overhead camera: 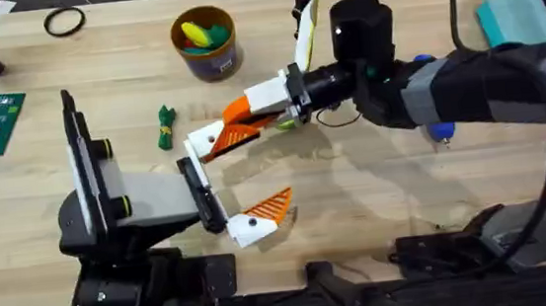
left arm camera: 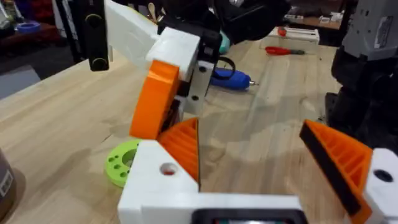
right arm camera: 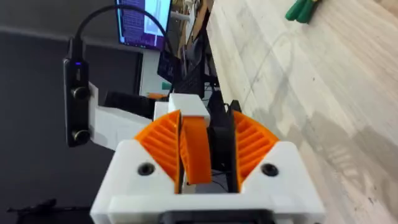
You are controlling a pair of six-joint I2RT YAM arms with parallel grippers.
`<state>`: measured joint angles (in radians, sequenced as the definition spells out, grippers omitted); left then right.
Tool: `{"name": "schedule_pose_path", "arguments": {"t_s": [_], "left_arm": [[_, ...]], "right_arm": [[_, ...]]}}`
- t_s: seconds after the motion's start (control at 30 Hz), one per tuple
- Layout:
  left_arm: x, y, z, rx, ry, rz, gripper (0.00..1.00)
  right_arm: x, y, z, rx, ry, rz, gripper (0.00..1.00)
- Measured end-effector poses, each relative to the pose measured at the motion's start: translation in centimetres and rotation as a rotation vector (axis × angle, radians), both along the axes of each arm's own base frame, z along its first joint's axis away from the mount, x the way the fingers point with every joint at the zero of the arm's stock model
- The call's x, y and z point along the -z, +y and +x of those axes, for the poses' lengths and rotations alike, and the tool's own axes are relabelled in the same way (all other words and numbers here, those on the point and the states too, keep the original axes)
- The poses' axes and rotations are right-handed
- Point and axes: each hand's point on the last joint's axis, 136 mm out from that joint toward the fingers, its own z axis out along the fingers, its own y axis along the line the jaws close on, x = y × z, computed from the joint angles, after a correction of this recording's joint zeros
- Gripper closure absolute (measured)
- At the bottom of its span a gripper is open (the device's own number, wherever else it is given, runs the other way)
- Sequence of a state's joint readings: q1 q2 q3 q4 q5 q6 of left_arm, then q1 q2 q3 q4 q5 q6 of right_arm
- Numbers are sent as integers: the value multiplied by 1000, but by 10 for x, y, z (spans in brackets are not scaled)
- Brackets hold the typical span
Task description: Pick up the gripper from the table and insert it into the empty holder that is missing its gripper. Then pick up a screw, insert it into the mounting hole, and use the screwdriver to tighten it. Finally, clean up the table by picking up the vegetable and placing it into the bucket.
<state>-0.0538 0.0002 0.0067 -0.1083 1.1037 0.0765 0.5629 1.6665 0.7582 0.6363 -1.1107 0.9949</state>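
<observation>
I've let go of the orange ribbed wedge-shaped finger with its white blocky base (right arm camera: 196,149) between my right gripper's (overhead camera: 284,107) opening fingers, well above the counter (overhead camera: 376,194) at the white angular bracket on the black rail (overhead camera: 204,139). My left gripper (left arm camera: 273,174) rests beside it, fingers spread and empty. I'd square the base to the bracket first, then ease in slowly without twisting.

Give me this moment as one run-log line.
step: insert gripper | right gripper: opening, has let go of gripper, at left arm's holder | left gripper: open | vegetable: on table | bucket: upright
</observation>
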Motion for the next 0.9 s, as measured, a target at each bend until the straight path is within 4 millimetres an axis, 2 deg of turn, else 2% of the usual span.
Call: {"name": "schedule_pose_path", "arguments": {"t_s": [0.23,0.37,0.47,0.5,0.7,0.77,0.9], "left_arm": [[0,0,0,1,0,0,10],[0,0,0,1,0,0,10],[0,0,-1,3,0,0,10],[0,0,-1,3,1,0,10],[0,0,-1,4,1,0,10],[0,0,-1,3,1,0,10],[0,0,-1,4,1,0,10]], "right_arm": [[0,0,0,-1,1,0,449],[0,-1,1,3,3,0,278],[0,-5,6,16,0,2,43],[0,-6,8,23,1,1,19],[2,-21,26,79,10,-5,6],[8,-36,39,124,32,-25,6],[8,-46,47,146,24,-20,6]]}}
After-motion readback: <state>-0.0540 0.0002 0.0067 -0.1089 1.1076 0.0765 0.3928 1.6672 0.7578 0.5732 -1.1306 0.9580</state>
